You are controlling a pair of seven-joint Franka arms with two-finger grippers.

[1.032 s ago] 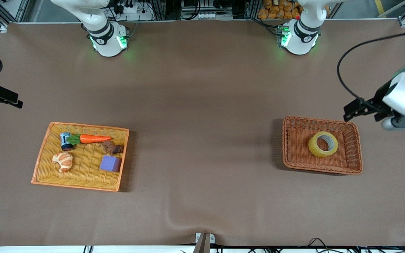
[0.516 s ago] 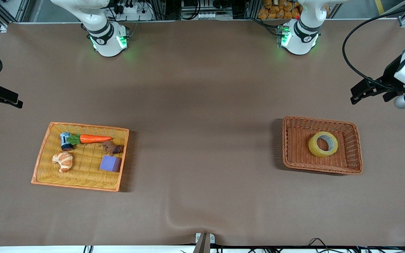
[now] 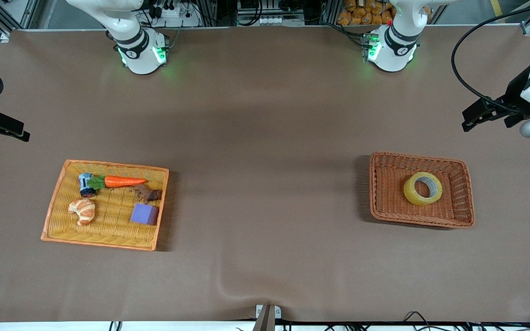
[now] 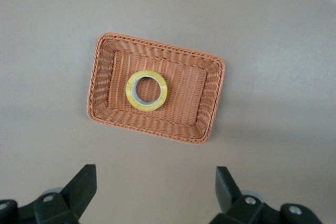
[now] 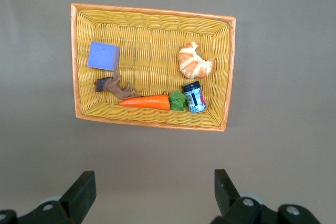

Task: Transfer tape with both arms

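The yellowish translucent ring of packing tape [image 3: 423, 188] lies flat in the brown wicker basket [image 3: 377, 193] at the left arm's end of the desk [image 3: 265, 138]. The left tool [image 3: 471, 118], fingers apart, hangs over bare desk beside the basket, clearly the closer one. The right tool [image 5: 152, 195], fingers apart, waits over bare desk beside the orange-rimmed yellow tray [image 3: 53, 207] of toys. Nothing blocks the reach.
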